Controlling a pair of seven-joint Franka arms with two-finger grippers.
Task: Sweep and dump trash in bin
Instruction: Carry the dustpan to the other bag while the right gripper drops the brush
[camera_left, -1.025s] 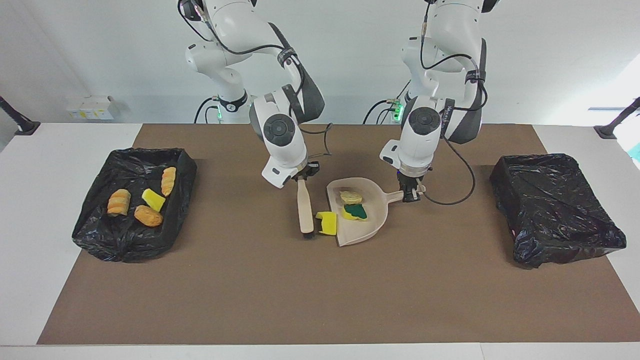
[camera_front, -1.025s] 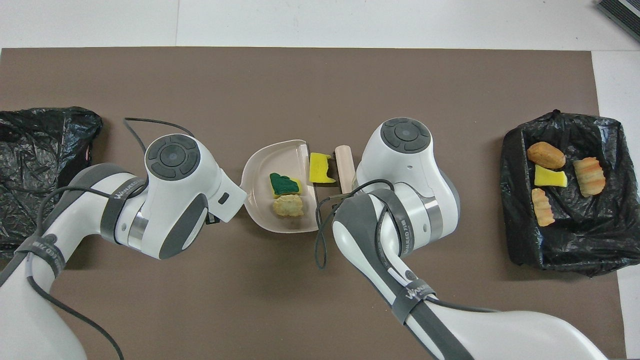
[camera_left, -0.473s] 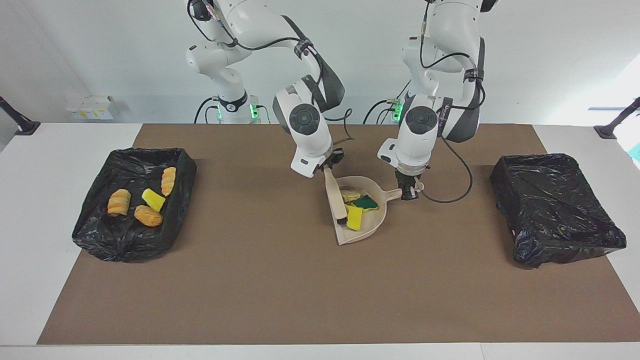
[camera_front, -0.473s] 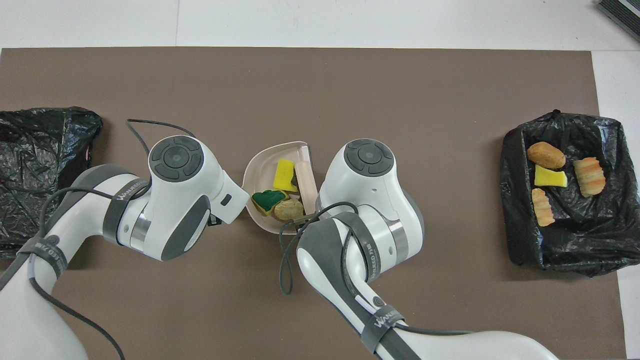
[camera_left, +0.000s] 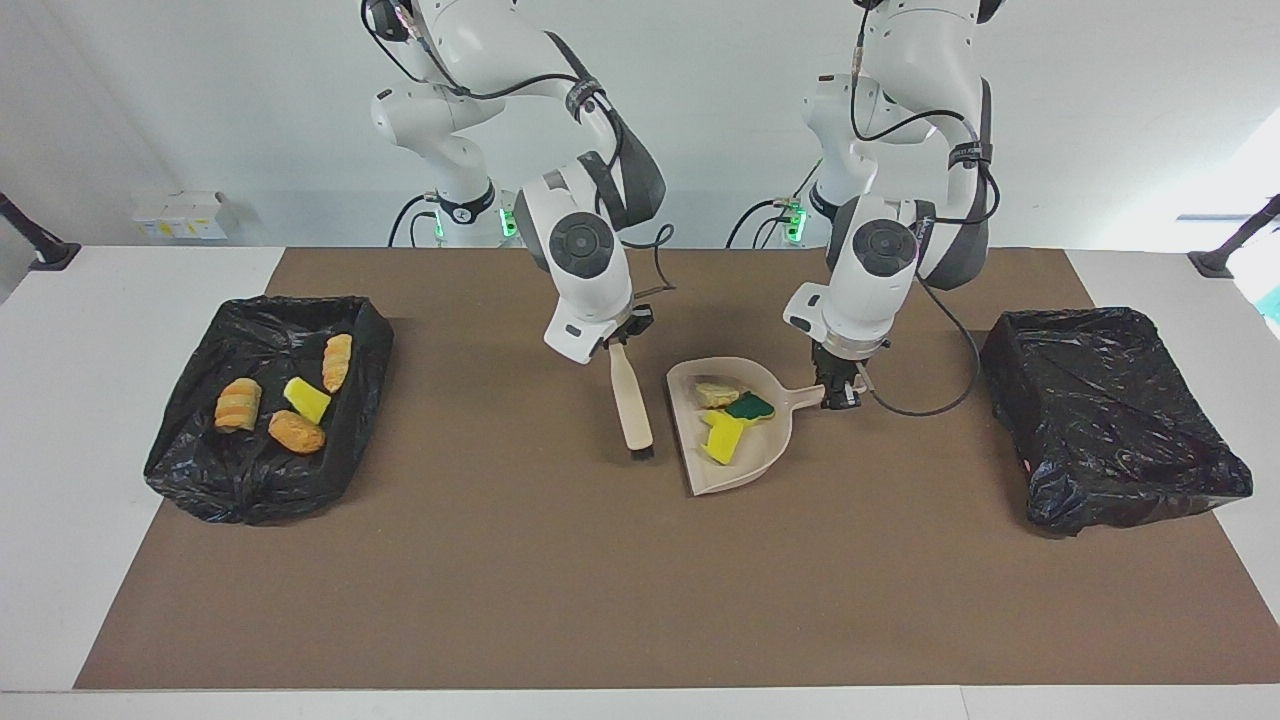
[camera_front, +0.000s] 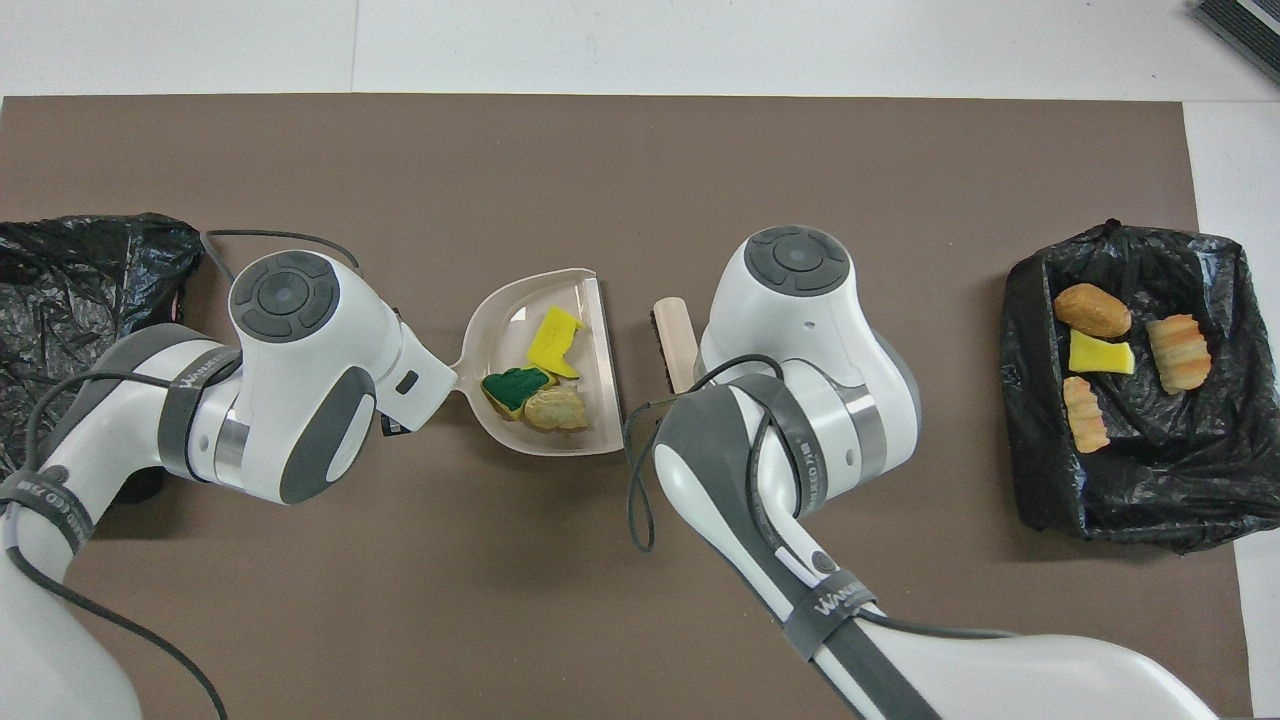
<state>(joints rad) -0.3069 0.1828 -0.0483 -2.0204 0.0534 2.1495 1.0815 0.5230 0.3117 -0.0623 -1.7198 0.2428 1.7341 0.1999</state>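
Facing view: left hand (camera_left: 838, 392) clenched on beige dustpan (camera_left: 738, 462) handle, pan carrying yellow sponge bit (camera_left: 722, 437), green-and-yellow sponge (camera_left: 750, 407) and tan chunk (camera_left: 715, 394); right hand (camera_left: 622, 337) grasping beige brush (camera_left: 632, 405) beside it; four more pieces (camera_left: 285, 400) in black-lined bin (camera_left: 200, 480).

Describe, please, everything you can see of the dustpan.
The dustpan is beige, plastic-looking, with a flat open lip, curved rear wall and short handle. It sits mid-table on the brown mat, its lip facing the brush, which stands apart from it. The left gripper is shut on its handle. Inside lie a yellow sponge bit, a green-and-yellow sponge and a tan chunk.
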